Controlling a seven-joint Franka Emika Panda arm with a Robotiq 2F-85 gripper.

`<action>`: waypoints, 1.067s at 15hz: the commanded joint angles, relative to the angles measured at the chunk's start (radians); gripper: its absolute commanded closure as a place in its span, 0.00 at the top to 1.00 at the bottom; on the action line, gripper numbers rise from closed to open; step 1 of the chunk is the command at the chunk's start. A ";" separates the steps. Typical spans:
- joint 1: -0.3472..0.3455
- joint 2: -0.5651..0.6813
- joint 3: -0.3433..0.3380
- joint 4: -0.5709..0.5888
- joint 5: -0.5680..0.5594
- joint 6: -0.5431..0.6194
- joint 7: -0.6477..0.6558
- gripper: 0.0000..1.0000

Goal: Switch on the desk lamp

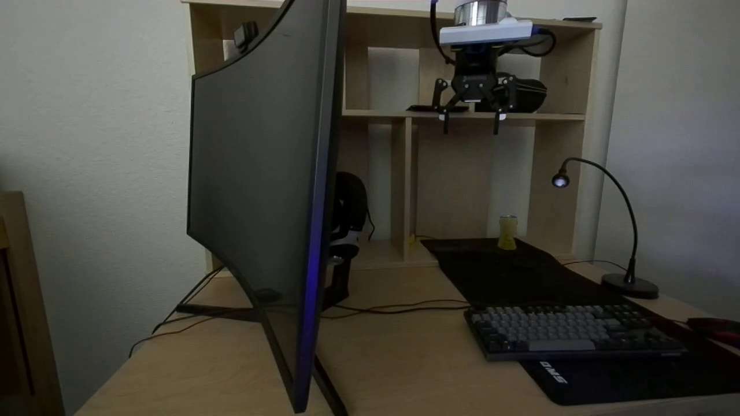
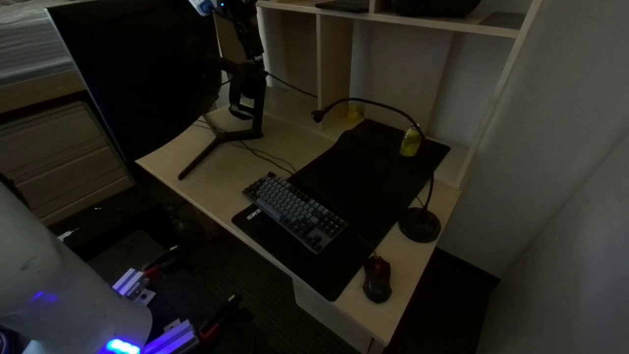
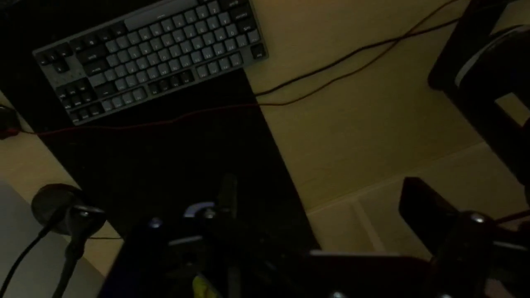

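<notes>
The desk lamp, slim and black with an arched stem, stands at the desk's edge. Its round base shows in both exterior views [image 1: 630, 286] [image 2: 419, 224]. Its small head [image 1: 559, 181] points down and has a pale bright face there; in an exterior view the head [image 2: 318, 116] looks dark. In the wrist view the lamp [image 3: 51, 205] is at the lower left, its stem cut off by the frame edge. My gripper [image 1: 470, 125] is open and empty, high above the desk, pointing down, apart from the lamp. Its spread fingers show in the wrist view [image 3: 321, 188].
A large curved monitor [image 1: 260, 156] stands on the desk beside a keyboard [image 2: 297, 209], a black mat [image 2: 363, 172] and a mouse [image 2: 377, 279]. A yellow can [image 1: 507, 232] stands near the wooden shelf [image 1: 407, 190]. Cables [image 3: 331, 68] cross the desk.
</notes>
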 commanded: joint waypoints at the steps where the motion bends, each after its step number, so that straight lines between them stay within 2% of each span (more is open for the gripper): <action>1: 0.019 0.130 -0.035 0.076 -0.104 0.025 0.201 1.00; 5: 0.016 0.312 -0.114 0.213 -0.105 0.051 0.377 1.00; 8: 0.022 0.422 -0.180 0.345 -0.079 0.009 0.491 1.00; 9: 0.029 0.352 -0.172 0.235 -0.090 0.053 0.430 1.00; 13: 0.030 0.418 -0.195 0.320 -0.086 0.041 0.477 1.00; 14: 0.063 0.457 -0.226 0.348 -0.148 0.062 0.584 1.00; 16: 0.051 0.565 -0.238 0.470 -0.095 0.006 0.689 1.00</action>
